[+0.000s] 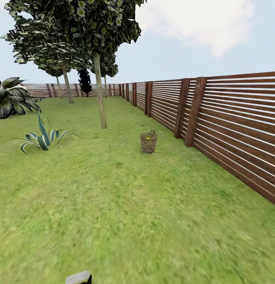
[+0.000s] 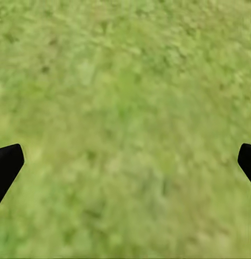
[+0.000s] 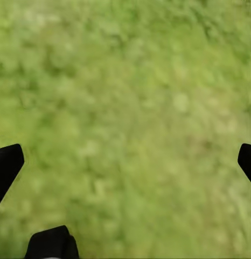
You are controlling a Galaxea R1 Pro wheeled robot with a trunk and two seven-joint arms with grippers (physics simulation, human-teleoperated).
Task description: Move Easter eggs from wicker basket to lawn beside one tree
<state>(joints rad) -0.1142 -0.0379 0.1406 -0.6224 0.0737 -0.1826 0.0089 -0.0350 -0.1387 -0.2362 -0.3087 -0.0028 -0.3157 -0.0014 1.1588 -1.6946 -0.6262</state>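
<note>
- The wicker basket (image 1: 148, 142) stands on the lawn (image 1: 114, 205) near the fence (image 1: 232, 126), just right of the tree (image 1: 99, 94) (something yellow inside).
- My left pincer (image 2: 125, 164) and right pincer (image 3: 125, 164) gape wide over grass.

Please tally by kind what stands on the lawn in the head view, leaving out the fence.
Wicker basket, with something yellow inside: 1
Pale-trunked tree closest to the basket: 1
Trees further back: at least 2, too crowded to count exactly
Striped spiky plant: 1
Dark leafy plant at the left edge: 1
Total: at least 6
</note>
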